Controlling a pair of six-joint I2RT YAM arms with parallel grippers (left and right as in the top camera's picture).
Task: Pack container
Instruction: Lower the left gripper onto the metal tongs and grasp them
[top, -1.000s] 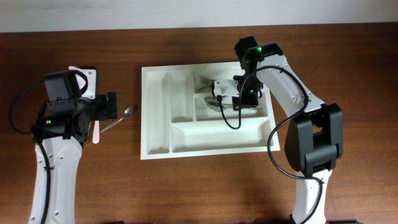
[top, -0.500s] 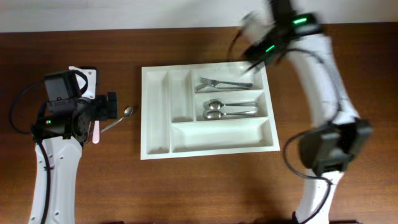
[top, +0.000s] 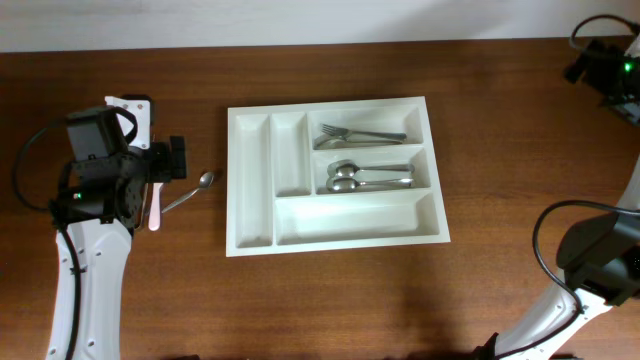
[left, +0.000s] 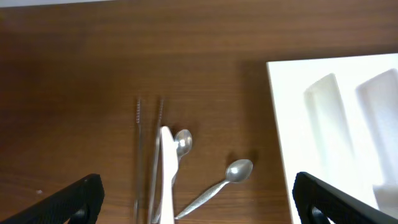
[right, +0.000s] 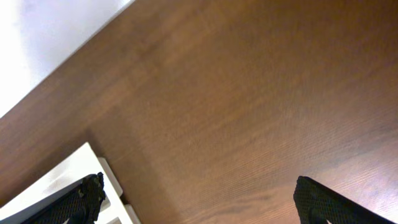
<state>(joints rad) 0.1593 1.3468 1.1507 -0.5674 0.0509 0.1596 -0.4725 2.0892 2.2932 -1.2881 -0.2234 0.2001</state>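
The white container (top: 350, 219) lies mid-table. Its top right compartment holds forks (top: 365, 133), and the one below holds two spoons (top: 368, 178). The other compartments are bare. My left gripper (top: 177, 162) hovers open just left of the container, above a loose spoon (left: 215, 186), a second spoon (left: 181, 142) and a white plastic utensil (left: 166, 180). Nothing sits between its fingers. My right gripper (right: 202, 206) is open and empty at the table's far right corner. In its wrist view only a corner of the container (right: 71, 179) shows.
Two thin metal rods (left: 139, 155) lie beside the white utensil, left of the container. A white wall borders the table's far edge (top: 320, 20). The right arm's base (top: 600, 260) stands right of the container.
My right arm has swung out of the container's spoon compartment up to the far right corner, jaws opening, and two spoons now lie there. The left arm has barely shifted.
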